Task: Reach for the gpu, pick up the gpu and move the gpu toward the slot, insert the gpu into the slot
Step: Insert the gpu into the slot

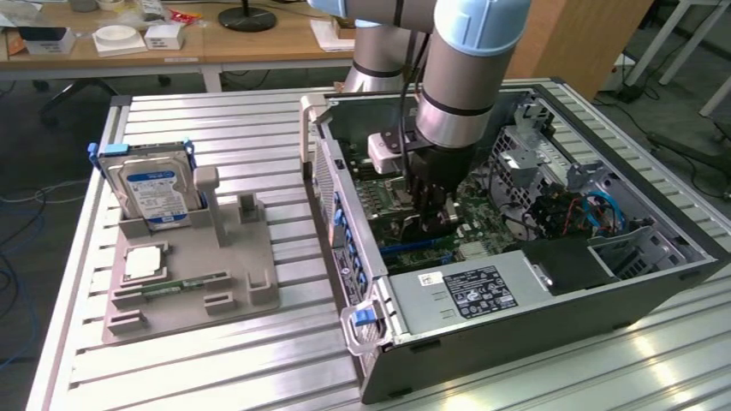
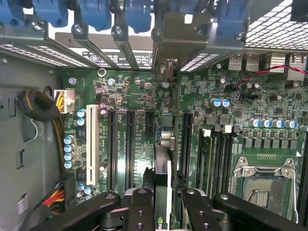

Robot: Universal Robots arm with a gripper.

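I had the gripper (image 2: pixel 163 204) clamped on the gpu (image 2: pixel 161 168), lower centre of frame. It stood edge-on over the motherboard (image 2: pixel 139 96).

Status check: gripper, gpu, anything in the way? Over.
Gripper shut on gpu. Gpu edge-on over motherboard slots; seated or not, cannot tell. Cable bundle off to the side, apart from gpu.
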